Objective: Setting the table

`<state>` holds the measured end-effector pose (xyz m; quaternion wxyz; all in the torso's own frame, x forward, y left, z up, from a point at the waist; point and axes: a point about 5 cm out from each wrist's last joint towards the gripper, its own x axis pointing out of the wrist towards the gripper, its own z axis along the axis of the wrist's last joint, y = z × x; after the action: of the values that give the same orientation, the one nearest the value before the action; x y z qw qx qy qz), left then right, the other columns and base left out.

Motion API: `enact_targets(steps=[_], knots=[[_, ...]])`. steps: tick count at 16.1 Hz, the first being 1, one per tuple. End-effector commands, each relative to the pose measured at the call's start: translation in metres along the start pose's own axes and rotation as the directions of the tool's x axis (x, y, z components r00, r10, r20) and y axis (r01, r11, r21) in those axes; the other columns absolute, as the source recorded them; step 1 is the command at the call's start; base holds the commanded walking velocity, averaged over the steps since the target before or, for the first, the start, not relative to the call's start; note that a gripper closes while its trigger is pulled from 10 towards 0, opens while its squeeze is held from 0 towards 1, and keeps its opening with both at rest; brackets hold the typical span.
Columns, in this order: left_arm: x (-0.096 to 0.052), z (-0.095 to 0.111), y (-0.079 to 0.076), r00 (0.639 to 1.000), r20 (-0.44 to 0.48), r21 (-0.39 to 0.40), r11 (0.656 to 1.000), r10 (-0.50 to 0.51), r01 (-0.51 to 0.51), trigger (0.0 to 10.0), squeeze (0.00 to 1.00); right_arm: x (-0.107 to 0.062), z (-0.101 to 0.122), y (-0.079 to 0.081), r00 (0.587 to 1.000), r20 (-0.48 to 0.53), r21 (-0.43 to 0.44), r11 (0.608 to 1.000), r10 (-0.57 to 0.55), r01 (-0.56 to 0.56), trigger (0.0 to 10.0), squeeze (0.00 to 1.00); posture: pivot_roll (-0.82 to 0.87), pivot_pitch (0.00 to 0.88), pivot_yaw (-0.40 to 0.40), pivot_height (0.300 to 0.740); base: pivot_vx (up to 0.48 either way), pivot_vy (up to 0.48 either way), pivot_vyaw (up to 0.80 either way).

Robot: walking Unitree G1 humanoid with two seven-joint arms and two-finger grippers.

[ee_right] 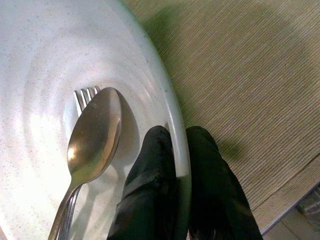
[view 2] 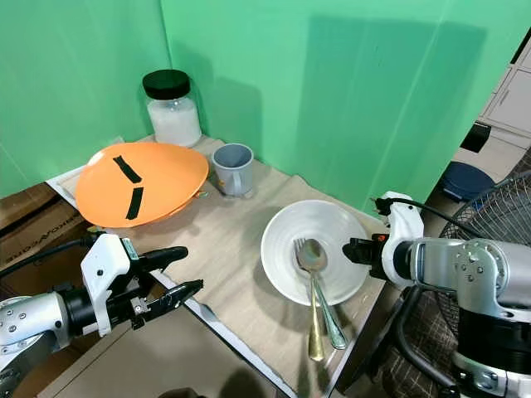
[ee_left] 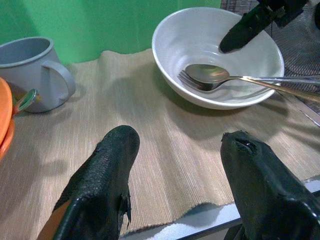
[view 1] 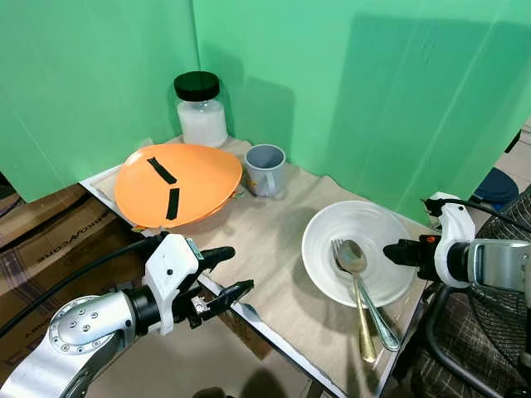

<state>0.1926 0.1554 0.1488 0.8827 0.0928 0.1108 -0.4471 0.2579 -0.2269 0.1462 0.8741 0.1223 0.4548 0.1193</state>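
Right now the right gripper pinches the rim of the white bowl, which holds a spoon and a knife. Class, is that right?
Not quite: beside the spoon lies a fork, not a knife, as the right wrist view shows. The right gripper does pinch the white bowl at its rim.

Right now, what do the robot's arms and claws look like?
Both arms are shiny silver metal with round bolted joints. Each wrist has a white plastic block, and black cables run along the arms. The left claw and the right claw each have two long black fingers with a rough, textured surface.
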Motion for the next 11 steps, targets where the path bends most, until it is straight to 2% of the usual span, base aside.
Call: enact_targets(steps=[1, 6, 9, 11], knots=[[0.001, 0.000, -0.002, 1.000, 0.002, 0.005, 1.000, -0.004, 0.004, 10.0, 0.00, 0.004, -0.011, -0.005, 0.996, -0.086, -0.005, 1.000, -0.031, 0.030, 0.0, 0.00, -0.01, 0.000, -0.002, 0.740, 0.000, 0.000, 0.00], [0.000, -0.001, -0.004, 1.000, -0.008, 0.004, 1.000, -0.019, 0.019, 10.0, 0.00, -0.002, -0.015, -0.012, 0.993, -0.115, -0.011, 1.000, -0.024, 0.023, 0.0, 0.00, -0.01, 0.000, 0.003, 0.740, 0.000, 0.000, 0.00], [-0.001, 0.001, -0.001, 1.000, -0.006, 0.010, 1.000, -0.016, 0.016, 10.0, 0.00, -0.004, -0.009, -0.012, 0.997, -0.073, 0.030, 1.000, 0.009, -0.007, 0.0, 0.00, -0.01, 0.000, 0.013, 0.740, 0.000, 0.000, 0.00], [-0.002, 0.003, 0.003, 1.000, -0.001, 0.020, 1.000, -0.007, 0.007, 10.0, 0.00, -0.010, 0.004, -0.010, 0.999, -0.013, 0.048, 0.998, 0.046, -0.045, 0.0, 0.00, -0.01, 0.000, 0.017, 0.740, 0.000, 0.000, 0.00]])
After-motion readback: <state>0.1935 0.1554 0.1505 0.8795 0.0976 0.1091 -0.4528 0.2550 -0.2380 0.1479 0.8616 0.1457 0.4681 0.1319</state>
